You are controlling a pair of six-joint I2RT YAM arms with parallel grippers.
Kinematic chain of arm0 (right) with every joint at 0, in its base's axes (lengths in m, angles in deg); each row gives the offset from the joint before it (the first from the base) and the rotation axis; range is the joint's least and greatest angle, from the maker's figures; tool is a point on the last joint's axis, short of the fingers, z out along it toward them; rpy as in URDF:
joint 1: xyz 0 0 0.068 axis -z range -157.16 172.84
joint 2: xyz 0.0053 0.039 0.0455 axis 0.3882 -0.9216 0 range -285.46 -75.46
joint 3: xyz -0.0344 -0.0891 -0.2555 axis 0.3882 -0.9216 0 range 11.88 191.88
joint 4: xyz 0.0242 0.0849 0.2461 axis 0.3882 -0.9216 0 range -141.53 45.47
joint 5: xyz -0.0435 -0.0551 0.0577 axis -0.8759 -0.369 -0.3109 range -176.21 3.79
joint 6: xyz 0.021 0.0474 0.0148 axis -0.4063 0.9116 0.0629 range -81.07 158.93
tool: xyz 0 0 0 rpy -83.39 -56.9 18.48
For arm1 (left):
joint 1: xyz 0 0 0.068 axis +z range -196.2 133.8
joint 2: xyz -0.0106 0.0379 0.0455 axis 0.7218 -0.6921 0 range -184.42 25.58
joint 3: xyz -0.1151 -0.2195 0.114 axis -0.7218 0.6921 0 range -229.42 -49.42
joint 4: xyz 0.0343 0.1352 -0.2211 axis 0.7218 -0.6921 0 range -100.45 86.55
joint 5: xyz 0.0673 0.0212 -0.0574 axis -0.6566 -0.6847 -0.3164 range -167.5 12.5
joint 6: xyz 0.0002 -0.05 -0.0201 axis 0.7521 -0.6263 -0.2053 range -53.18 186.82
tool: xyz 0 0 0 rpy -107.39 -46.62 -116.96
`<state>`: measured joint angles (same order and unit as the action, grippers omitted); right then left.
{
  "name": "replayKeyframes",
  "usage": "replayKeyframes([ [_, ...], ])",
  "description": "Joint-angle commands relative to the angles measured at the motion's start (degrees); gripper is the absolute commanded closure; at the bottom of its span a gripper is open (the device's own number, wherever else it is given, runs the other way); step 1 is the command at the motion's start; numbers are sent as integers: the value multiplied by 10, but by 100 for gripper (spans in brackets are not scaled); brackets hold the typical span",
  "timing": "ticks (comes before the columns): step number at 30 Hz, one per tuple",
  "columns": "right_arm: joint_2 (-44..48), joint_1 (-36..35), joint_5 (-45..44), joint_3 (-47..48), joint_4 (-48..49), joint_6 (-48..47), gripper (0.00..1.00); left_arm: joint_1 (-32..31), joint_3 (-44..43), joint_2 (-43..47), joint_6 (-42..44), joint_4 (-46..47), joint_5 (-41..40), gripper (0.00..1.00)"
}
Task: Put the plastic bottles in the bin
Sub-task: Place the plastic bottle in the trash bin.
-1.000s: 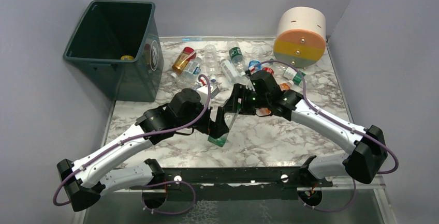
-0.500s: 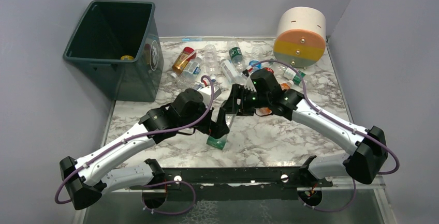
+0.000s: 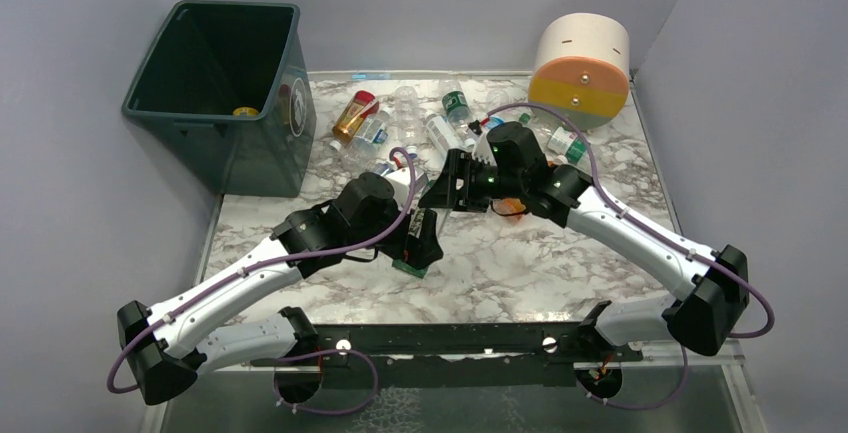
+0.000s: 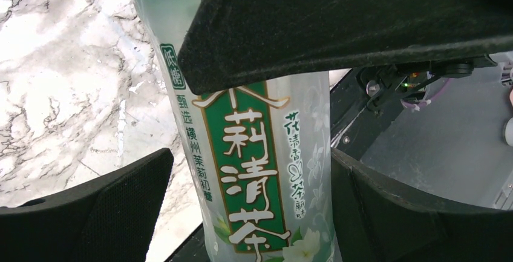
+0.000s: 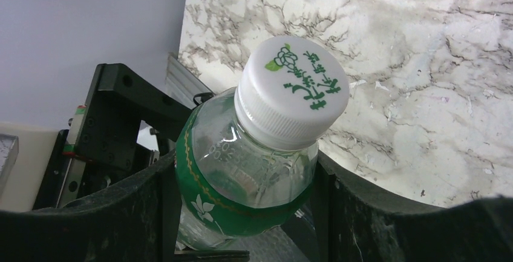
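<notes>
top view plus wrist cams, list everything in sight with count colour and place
table: one, marble
bin: one, dark green, far left corner
loose bottles: ten or so, clear, amber, mixed caps, far middle of table
held bottle: one, clear, green label, white cap, over table centre
yellow item: one, inside bin
cylinder: one, cream, orange, yellow, far right
left gripper: open around held bottle
right gripper: clamped near its cap

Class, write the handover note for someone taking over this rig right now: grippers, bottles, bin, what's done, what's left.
Right gripper: shut on the green-labelled bottle near its cap.
Left gripper: open, jaws either side of that bottle's body.
Bin: far left; done so far, one yellow item inside.
Left: bin this bottle, then the loose bottles along the far side of the table.
</notes>
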<state>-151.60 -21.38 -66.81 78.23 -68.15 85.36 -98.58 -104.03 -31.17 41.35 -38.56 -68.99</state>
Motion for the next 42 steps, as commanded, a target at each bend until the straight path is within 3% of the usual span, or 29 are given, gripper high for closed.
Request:
replayKeyframes([
  [1,-7,2,15,23,17,3,42,-3,6,-1,3,15,-7,1],
  [31,-1,2,14,24,24,13,42,-3,2,-11,2,15,-4,38],
  [42,10,2,11,17,17,16,28,-3,-5,-17,-2,15,-12,44],
])
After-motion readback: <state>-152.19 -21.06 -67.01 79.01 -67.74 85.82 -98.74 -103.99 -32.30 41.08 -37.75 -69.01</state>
